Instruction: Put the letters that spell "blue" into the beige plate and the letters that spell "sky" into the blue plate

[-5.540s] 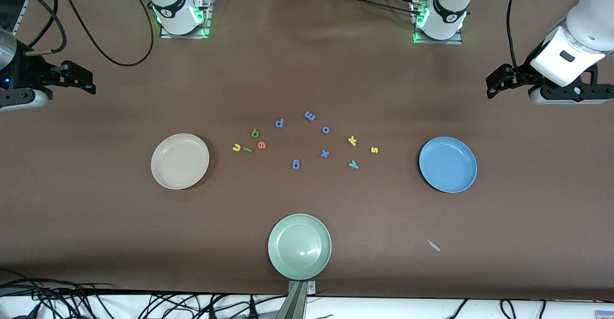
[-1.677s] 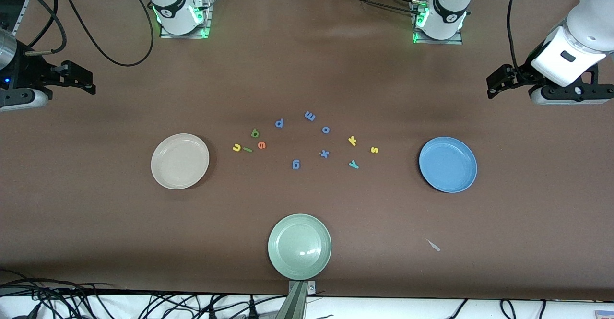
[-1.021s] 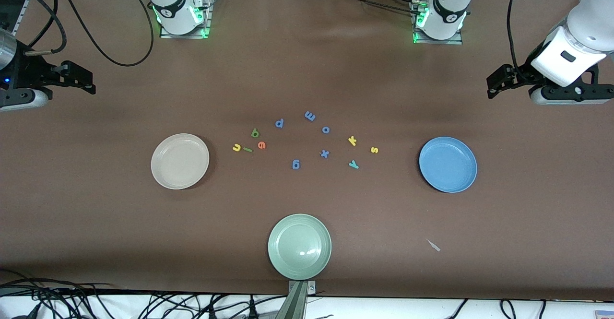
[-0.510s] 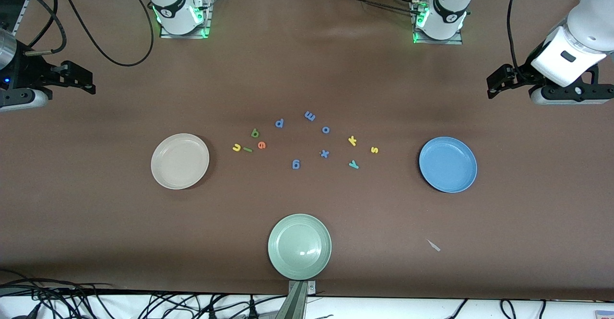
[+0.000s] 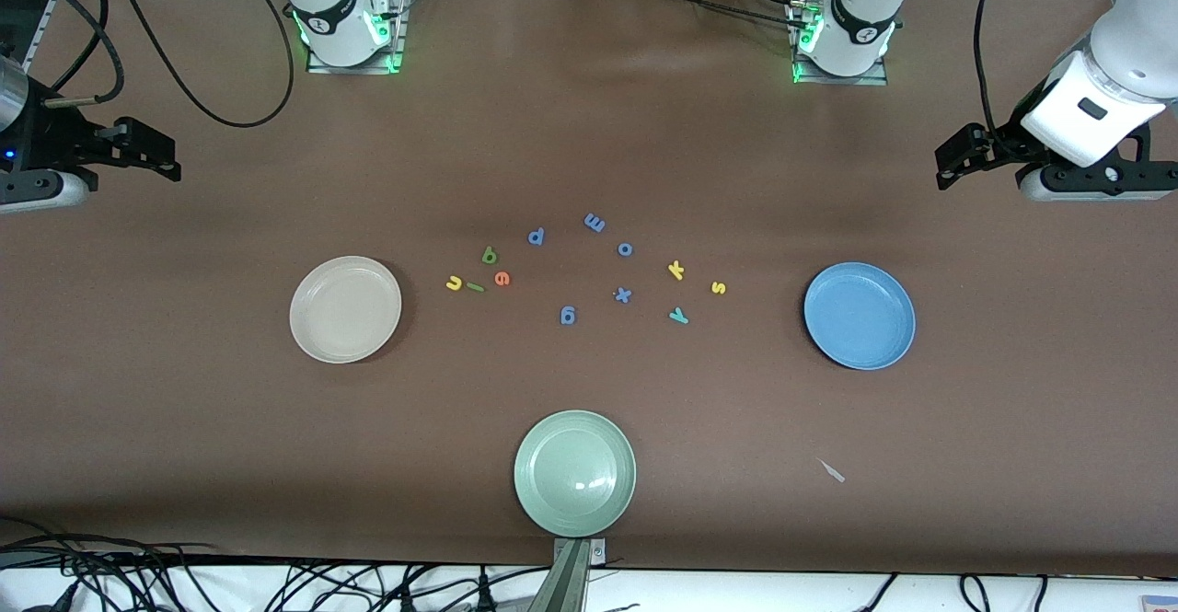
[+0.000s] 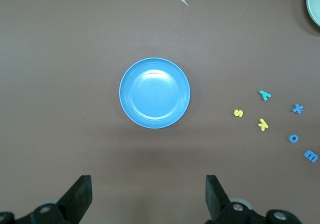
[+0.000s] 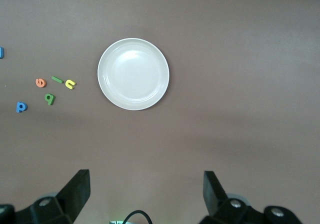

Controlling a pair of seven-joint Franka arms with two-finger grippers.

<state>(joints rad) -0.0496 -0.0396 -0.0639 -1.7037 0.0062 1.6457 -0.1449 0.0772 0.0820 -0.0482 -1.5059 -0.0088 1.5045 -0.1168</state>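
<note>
The right gripper (image 5: 138, 147), wide open at the picture's upper left, is the arm closer to the small green foam b (image 5: 490, 255) beside the round beige plate (image 5: 304, 336).

Brown table (image 5: 589, 115) bears three plates (image 5: 574, 473), scattered letters (image 5: 567, 316).

A brown counter (image 5: 589, 115) fills the view, evenly lit; black cables (image 5: 276, 584) tangle along its near edge.
</note>
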